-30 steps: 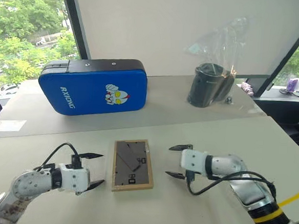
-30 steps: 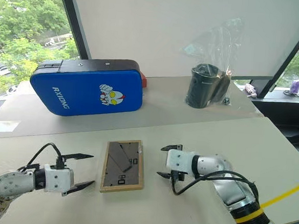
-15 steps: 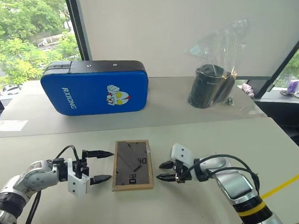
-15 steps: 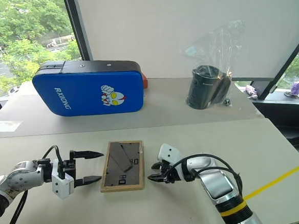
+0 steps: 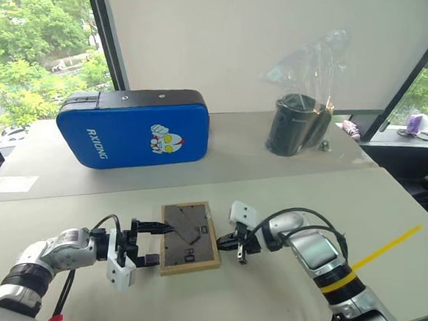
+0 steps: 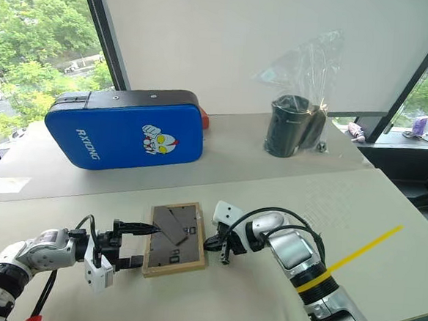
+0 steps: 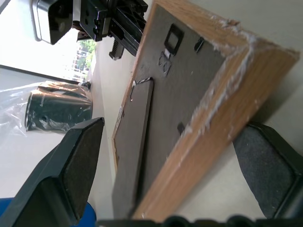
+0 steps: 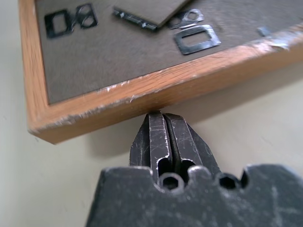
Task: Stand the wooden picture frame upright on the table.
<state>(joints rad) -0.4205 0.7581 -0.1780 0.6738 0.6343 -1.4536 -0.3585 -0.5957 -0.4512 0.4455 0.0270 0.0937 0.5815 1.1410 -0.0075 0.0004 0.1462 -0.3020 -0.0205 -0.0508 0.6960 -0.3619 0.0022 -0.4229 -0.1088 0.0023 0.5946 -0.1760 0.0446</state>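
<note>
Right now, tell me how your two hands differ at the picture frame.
The left hand is open, its fingers straddling a corner of the wooden picture frame; the right hand is shut, holding nothing. Left sits at the frame's left edge, right presses its tips against the right edge. Both hang low over the table.

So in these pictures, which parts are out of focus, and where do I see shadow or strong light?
Left wrist view: the left gripper's black fingers are blurred, the wooden picture frame fairly sharp, the window behind it overexposed. Right wrist view: the right gripper is sharp, and the frame throws a soft shadow on the table. Eye views: even daylight.
</note>
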